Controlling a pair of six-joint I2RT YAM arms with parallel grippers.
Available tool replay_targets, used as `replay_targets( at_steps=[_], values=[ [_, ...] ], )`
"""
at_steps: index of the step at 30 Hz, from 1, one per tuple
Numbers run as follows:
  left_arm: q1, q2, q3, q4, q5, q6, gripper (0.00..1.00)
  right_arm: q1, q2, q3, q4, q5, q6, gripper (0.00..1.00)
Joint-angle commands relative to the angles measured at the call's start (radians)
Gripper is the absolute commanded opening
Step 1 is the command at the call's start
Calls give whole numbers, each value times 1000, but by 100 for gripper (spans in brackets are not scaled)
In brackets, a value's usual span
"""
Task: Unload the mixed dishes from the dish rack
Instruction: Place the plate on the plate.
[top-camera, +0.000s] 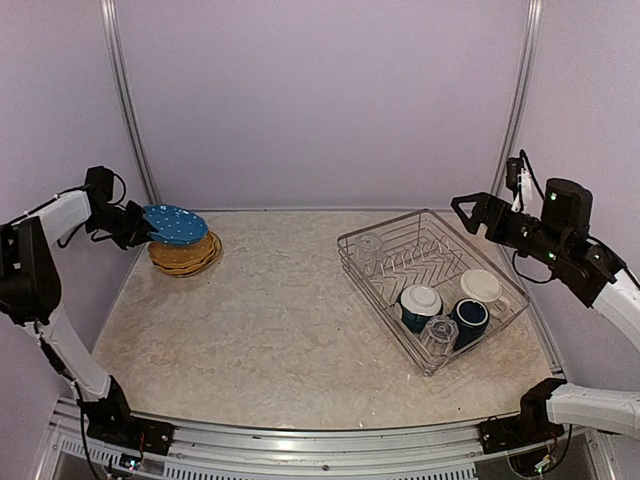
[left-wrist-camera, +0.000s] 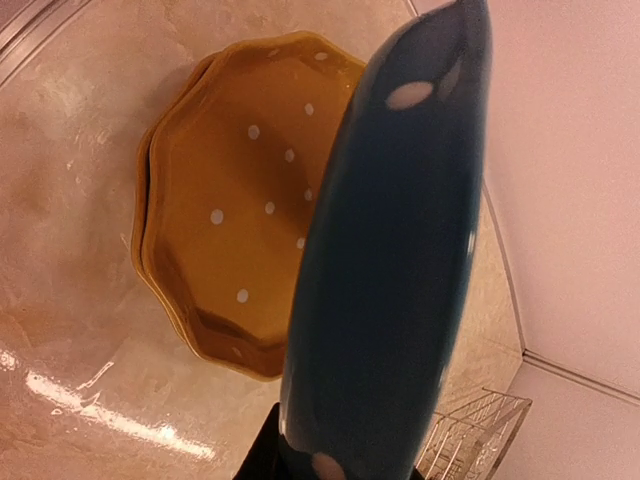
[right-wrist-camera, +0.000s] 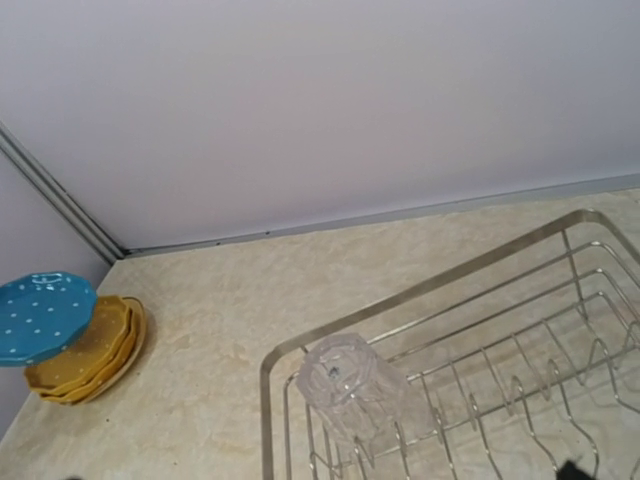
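My left gripper (top-camera: 142, 227) is shut on the rim of the blue white-dotted plate (top-camera: 176, 223) and holds it roughly level just above the stack of orange plates (top-camera: 186, 255) at the far left. In the left wrist view the blue plate (left-wrist-camera: 390, 270) shows edge-on over the orange plates (left-wrist-camera: 240, 200). The dish rack (top-camera: 385, 318) holds two clear glasses (top-camera: 368, 250) (top-camera: 438, 333), a teal bowl (top-camera: 420, 305), a navy mug (top-camera: 469, 318) and a cream mug (top-camera: 481, 287). My right gripper (top-camera: 466, 210) is open and empty above the rack's far right corner. No cream floral plate shows.
The rack's plate tines (right-wrist-camera: 520, 390) stand bare. One glass (right-wrist-camera: 355, 385) lies in the rack's far left corner by the rim (right-wrist-camera: 420, 292). The back wall and metal corner posts (top-camera: 128, 110) close the far side. The marble tabletop (top-camera: 270, 320) lies between the stack and the rack.
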Motion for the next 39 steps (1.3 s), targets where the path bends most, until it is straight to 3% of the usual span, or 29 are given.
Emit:
replay_targets(
  at_steps=[1,14,18,24,32,39],
  values=[
    [12,77,107,91,54,26,0,-6,-19,28,-41,22,-17,100],
    [14,183,80,144,69,18,2,-7,-19,21,-21,20,3,100],
    [13,166,39,145,49,27,33,-7,-9,27,-7,-3,12,100],
    [10,95,-7,97,-30,69,68,-8,-12,38,-26,13,2,100],
    [-2,-5,-33,-6,-102,109,94,-7,-1,25,-13,9,8,100],
    [-78,-187,-45,-81,-72,159,99,-7,71,82,-94,16,-54,100]
  ],
)
